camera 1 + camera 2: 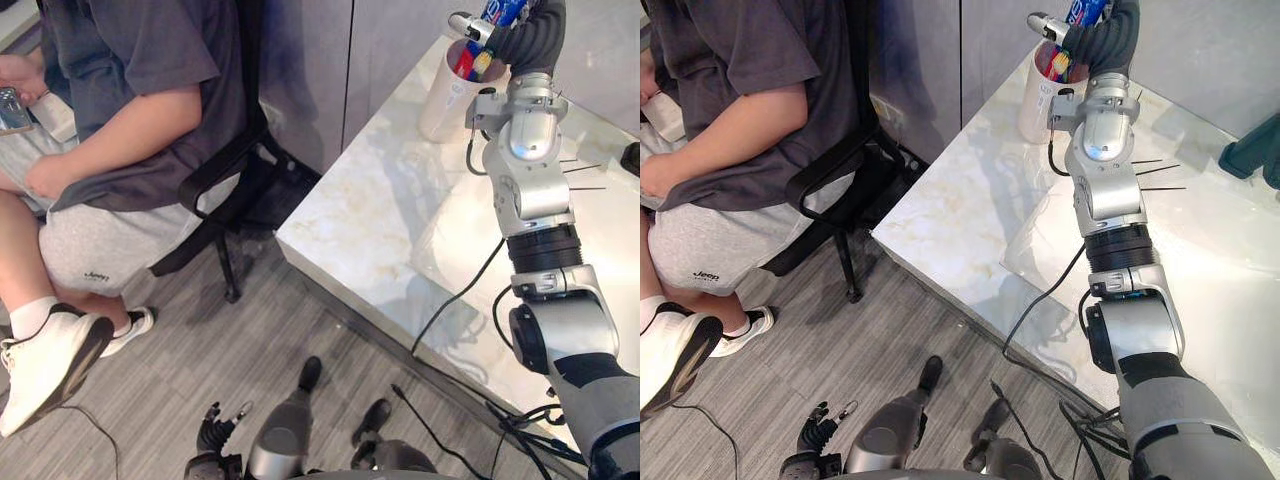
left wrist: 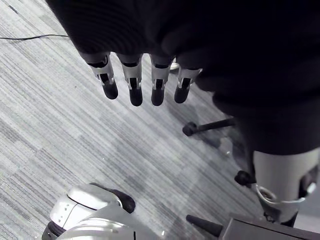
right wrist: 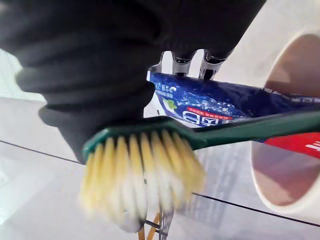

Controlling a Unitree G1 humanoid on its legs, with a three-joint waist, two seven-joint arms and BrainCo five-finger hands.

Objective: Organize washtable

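Right arm: it rises from the lower right of the frame and stretches almost straight up the picture, over the pale marbled worktop [image 1: 370,220], to the white cup [image 1: 440,110] at the upper right.
Right robot hand [image 1: 530,40]: it sits at the cup's mouth with its dark ribbed back turned up toward the head camera. The thumb sticks out toward the left above the rim.
Right robot hand, state: it is open around the blue toothpaste tube [image 3: 225,102]. In the wrist view the fingers [image 3: 182,61] pass behind the tube, and from above the thumb lies on its other side.
Toothpaste tube: it stands leaning in the cup. One end points into the opening and the other runs up out of the top edge of the frame.
Toothbrush [image 3: 210,136]: it has a green handle and yellow and white bristles. The handle runs into the cup and the head sticks out just beside the tube.
Cup, contents: the red [image 1: 464,62] inside is part of the toothpaste tube.
Right forearm: thin dark cable-tie ends stick out to its right.
Left robot hand [image 1: 215,430]: it hangs low at the bottom of the frame, left of centre, above the grey plank floor [image 1: 150,420]. Its fingers [image 2: 132,82] are straight, apart and hold nothing.
Person [image 1: 140,100]: seated in a black chair [image 1: 225,170] at the upper left, well apart from the worktop.
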